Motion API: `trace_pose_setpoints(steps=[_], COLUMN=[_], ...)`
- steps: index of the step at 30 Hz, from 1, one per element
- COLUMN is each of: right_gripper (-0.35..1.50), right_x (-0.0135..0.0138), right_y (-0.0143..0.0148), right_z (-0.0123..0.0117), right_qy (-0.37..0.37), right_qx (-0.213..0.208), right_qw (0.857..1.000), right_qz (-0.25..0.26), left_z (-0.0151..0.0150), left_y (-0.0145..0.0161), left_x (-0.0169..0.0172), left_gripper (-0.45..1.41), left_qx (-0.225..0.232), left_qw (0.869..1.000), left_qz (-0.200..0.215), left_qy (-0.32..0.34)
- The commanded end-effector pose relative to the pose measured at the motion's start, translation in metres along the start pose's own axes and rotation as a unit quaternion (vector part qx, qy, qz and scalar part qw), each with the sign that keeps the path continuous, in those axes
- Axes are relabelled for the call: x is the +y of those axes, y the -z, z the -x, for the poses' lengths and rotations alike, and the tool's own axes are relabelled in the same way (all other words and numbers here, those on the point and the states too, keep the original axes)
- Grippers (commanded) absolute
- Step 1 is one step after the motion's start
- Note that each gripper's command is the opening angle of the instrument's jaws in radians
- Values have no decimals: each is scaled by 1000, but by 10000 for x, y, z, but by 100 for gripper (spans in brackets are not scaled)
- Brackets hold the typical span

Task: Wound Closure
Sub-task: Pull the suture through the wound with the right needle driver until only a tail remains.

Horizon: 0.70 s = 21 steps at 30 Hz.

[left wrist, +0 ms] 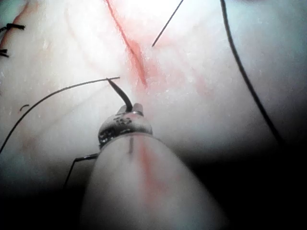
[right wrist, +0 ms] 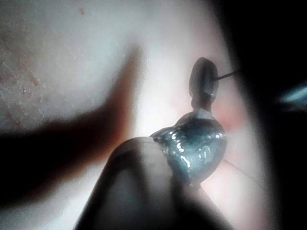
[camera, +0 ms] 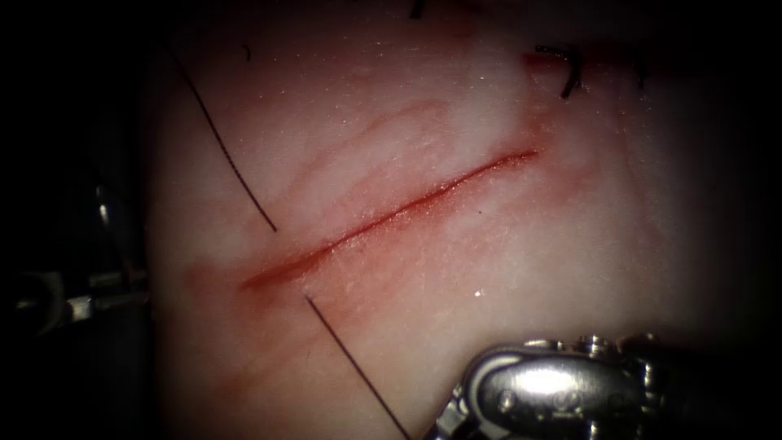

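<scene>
A long red cut crosses the pale tissue from lower left to upper right. Dark thread enters the tissue left of the cut near its lower-left end. It comes out on the right side and runs on as thread toward my right tool's wrist. My right tool is shut beside the thread. My left tool is shut on the curved needle, which is held clear of the tissue near the cut's end. The needle's pointed tip sticks out beyond the jaws.
Old dark stitches sit at the upper right beyond the cut's far end. Red fluid stains the tissue around the cut. Dim metal shows past the tissue's left edge. Long, nearly straight lengths of thread run over the tissue.
</scene>
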<state>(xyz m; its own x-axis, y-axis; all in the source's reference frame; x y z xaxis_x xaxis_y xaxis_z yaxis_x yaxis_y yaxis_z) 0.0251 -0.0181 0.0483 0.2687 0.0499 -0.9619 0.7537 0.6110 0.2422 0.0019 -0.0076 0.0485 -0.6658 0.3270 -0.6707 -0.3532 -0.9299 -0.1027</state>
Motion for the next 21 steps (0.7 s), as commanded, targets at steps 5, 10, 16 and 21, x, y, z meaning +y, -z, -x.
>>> trace_pose_setpoints(steps=[5,10,16,21], right_gripper=[-35,130,140,136], right_x=[-4,22,44,74], right_y=[-7,2,33,58], right_z=[-7,-9,-5,13], right_qy=[-18,-34,-34,-5], right_qx=[20,47,33,19], right_qw=[999,994,991,987], right_qz=[-18,96,124,159], left_z=[-1,-1,-1,-1], left_y=[-8,-8,-7,-8], left_x=[-2,-2,-2,-2], left_gripper=[-31,-31,-31,-30], left_qx=[1,1,1,1], left_qw=[1000,1000,1000,1000], left_qz=[0,0,0,0], left_qy=[-1,-1,-1,-1])
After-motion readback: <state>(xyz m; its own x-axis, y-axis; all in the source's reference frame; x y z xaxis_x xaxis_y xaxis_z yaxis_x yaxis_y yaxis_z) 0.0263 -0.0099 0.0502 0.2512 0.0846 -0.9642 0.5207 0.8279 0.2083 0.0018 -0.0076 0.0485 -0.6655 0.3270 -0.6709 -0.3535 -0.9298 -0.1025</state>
